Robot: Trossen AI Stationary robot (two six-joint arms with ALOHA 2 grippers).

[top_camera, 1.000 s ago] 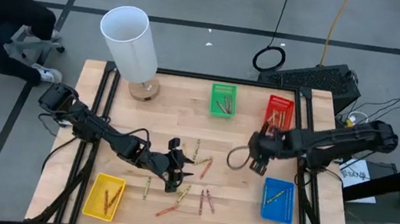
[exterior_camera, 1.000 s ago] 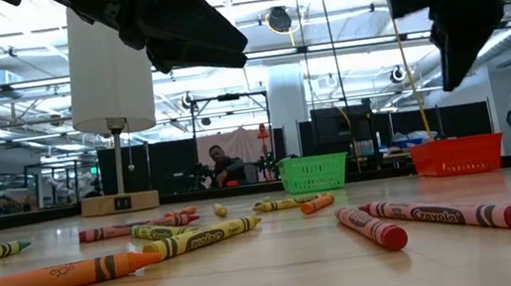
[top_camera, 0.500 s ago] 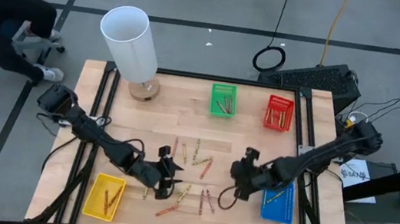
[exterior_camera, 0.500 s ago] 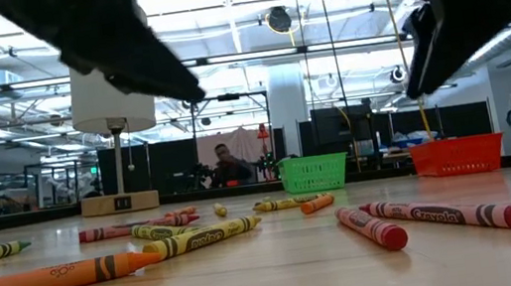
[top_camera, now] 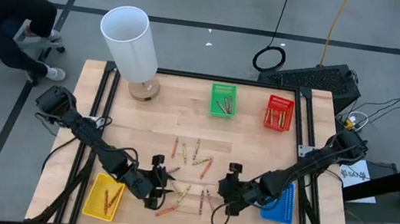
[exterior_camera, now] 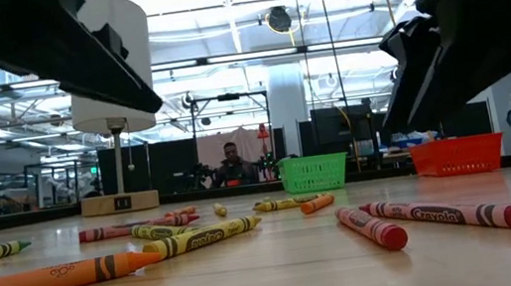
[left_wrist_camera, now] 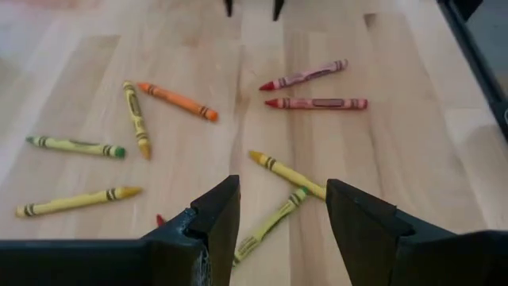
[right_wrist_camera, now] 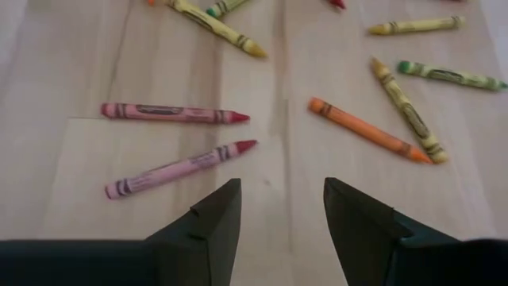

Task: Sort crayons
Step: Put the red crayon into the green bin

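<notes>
Left gripper (top_camera: 155, 190): fingers apart, holding nothing, low over the crayons (top_camera: 194, 171).
Right gripper (top_camera: 223, 202): fingers apart, empty; two red crayons (right_wrist_camera: 171, 143) lie just ahead of it.
Risk: both grippers hang close together and could bump.
Risk: crayons lie close, so closing fingers could nudge a neighbour away.
Surface: smooth wooden table (top_camera: 250, 146), so crayons may roll.
Room: a big lamp (top_camera: 129, 42) stands far from both grippers; a person sits far behind.

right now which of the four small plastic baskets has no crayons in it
None is clearly empty. The yellow plastic basket, green plastic basket and red plastic basket each show several crayons; the blue plastic basket shows just one yellowish stick, so it holds the fewest.
</notes>
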